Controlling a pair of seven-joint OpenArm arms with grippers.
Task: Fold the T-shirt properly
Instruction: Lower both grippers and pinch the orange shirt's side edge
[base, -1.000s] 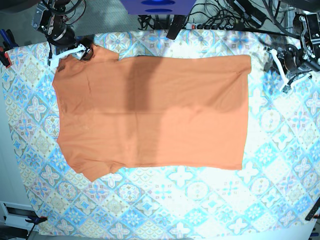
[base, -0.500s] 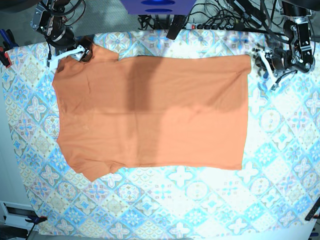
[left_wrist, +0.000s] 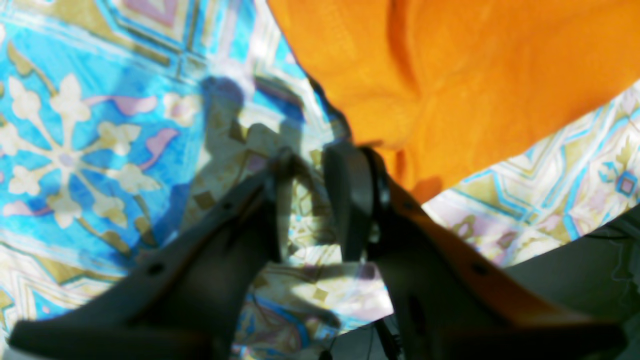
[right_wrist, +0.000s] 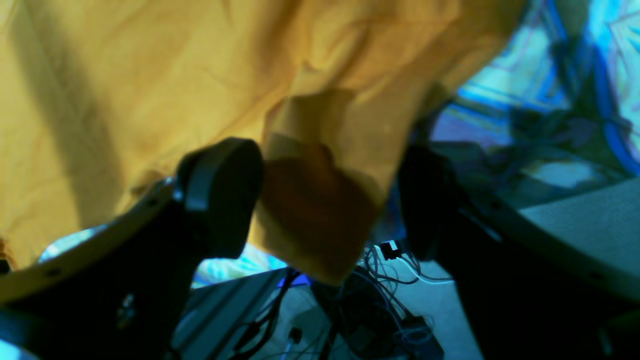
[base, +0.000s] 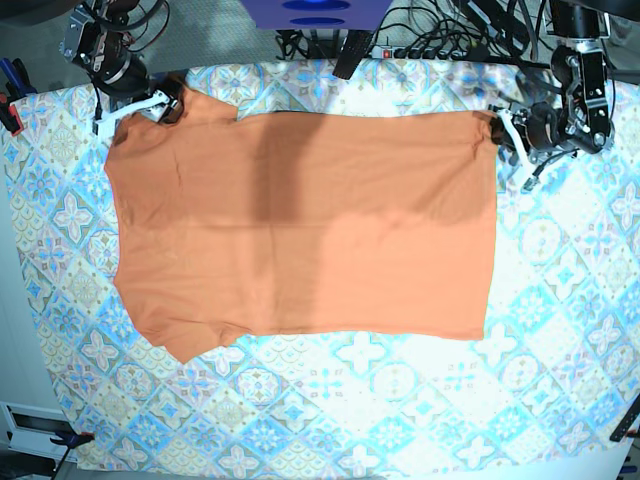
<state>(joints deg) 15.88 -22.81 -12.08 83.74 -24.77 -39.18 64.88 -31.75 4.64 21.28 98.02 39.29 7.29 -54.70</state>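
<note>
Orange fabric fills most of the cloth-covered table: the T-shirt (base: 300, 225) lies spread flat on the blue-and-beige patterned tablecloth (base: 400, 400), its sleeves toward the left side of the base view and its straight hem toward the right. We see a darker shadow band crossing its upper middle.

In the base view our right gripper (base: 160, 103) sits at the shirt's far left corner, by the upper sleeve. From the right wrist view, the right gripper (right_wrist: 330, 195) has its two dark fingers (right_wrist: 220, 195) spread wide apart, with a folded bunch of the T-shirt (right_wrist: 320, 200) hanging between them; the left finger touches the fabric, while the other stands just off it, so we read the fingers as parted and not clamped.

Our left gripper (base: 508, 135) is at the far right corner of the shirt in the base view. In the left wrist view, the left gripper (left_wrist: 315, 200) shows a narrow gap between its fingers (left_wrist: 350, 200), with tablecloth (left_wrist: 75, 125) visible through it. The corner of the T-shirt (left_wrist: 450, 75) lies just beside the outer finger, not between the two.
</note>
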